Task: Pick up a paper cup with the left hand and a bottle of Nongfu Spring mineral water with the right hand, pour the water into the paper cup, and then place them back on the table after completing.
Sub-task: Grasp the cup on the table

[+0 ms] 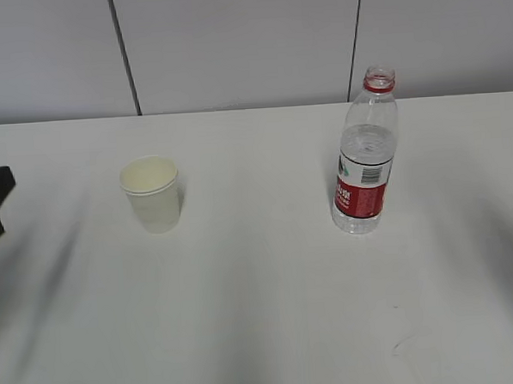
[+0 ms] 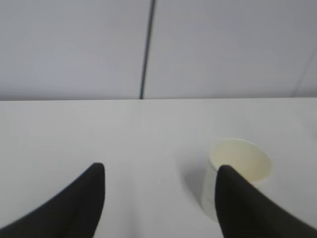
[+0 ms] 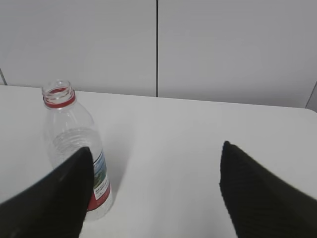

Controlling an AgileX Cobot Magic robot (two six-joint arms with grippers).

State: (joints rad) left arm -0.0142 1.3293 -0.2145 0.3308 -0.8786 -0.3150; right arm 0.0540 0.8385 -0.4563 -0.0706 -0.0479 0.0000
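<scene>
1. Reaching step: right fingers gape wide, left fingers part open, both holding nothing.
2. Cup (image 1: pixel 152 193) stands at nine o'clock on the surface (image 1: pixel 263 312), bottle (image 1: pixel 364 156) at three.
3. Next, the left fingers (image 2: pixel 233 203) must swing towards two o'clock around the cup.

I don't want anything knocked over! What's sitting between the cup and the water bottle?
Nothing. Only bare white table lies between the paper cup and the bottle, seen in the exterior view.
</scene>
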